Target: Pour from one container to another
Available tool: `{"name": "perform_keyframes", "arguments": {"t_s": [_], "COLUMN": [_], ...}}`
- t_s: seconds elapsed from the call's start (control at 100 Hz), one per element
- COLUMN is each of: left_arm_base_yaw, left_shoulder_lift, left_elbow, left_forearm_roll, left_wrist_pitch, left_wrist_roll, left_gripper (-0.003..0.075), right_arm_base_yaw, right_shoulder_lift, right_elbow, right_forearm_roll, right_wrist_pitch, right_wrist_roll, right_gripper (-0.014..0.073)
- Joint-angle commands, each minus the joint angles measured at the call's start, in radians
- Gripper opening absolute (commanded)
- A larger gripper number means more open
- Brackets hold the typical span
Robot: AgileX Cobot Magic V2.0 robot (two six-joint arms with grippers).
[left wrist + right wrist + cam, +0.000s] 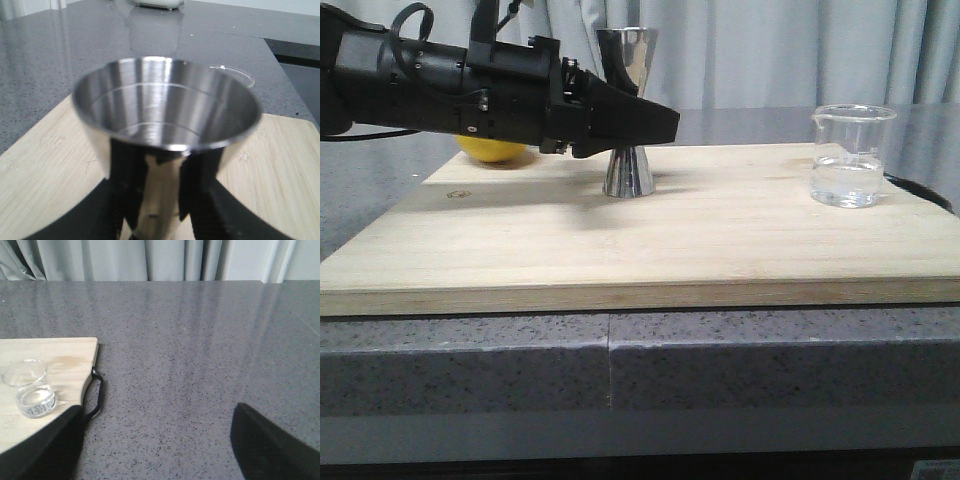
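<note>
A: How is the left arm placed?

B: In the front view it reaches in from the upper left of the frame, lying almost level over the wooden board (pixel 650 250). The left gripper (pixel 638 122) ends at the narrow waist of the steel jigger (pixel 629 110), a little left of the centre.

A: And its fingers?

B: In the left wrist view the two black fingers (pixel 125 195) stand narrow, one on each side of the jigger (pixel 167 117), pressed on its lower stem. So they are holding the jigger. It stands upright with its base on the board.

A: Where is the glass beaker?

B: At the right side of the front view, the glass beaker (pixel 851 155) stands upright on the board, well apart from the jigger, with clear liquid in its lower part. In the right wrist view it is at the lower left (pixel 30 388), near the black handle (pixel 96 392) of the board.

A: The right gripper?

B: The right gripper (pixel 165 445) shows only two dark finger tips at the bottom corners, spread wide over the grey counter (pixel 200 350), holding nothing. A yellow fruit (pixel 496 150) lies partly hidden behind the left arm
</note>
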Motion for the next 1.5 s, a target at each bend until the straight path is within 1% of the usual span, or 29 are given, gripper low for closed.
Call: {"name": "perform_keyframes", "arguments": {"t_s": [0.0,0.22,0.34,0.66,0.8,1.23,1.49], "left_arm_base_yaw": [-0.009,-0.009,-0.009,-0.009,-0.009,-0.009,-0.009], "left_shoulder_lift": [-0.047,-0.047,-0.047,-0.049,-0.053,-0.164,-0.174], "left_elbow": [-0.029,-0.055,-0.075,-0.088,-0.088,-0.088,-0.088], "left_forearm_roll": [-0.083,-0.083,-0.083,-0.083,-0.083,-0.083,-0.081], "left_wrist_pitch": [0.093,0.126,0.154,0.154,0.154,0.154,0.154], "left_wrist_roll": [-0.007,-0.007,-0.033,-0.038,-0.067,-0.086,-0.106], "left_gripper": [0.0208,0.0205,0.0205,0.0205,0.0205,0.0205,0.0205], "right_arm_base_yaw": [-0.007,-0.007,-0.007,-0.007,-0.007,-0.007,-0.007], "right_shoulder_lift": [0.018,0.018,0.018,0.018,0.018,0.018,0.018], "right_elbow": [-0.035,-0.035,-0.035,-0.035,-0.035,-0.035,-0.035], "right_forearm_roll": [-0.009,-0.009,-0.009,-0.009,-0.009,-0.009,-0.005], "right_wrist_pitch": [-0.066,-0.066,-0.066,-0.066,-0.066,-0.066,-0.066], "right_wrist_roll": [-0.007,-0.007,-0.007,-0.007,-0.007,-0.007,-0.007], "right_gripper": [0.0547,0.0547,0.0547,0.0547,0.0547,0.0547,0.0547]}}
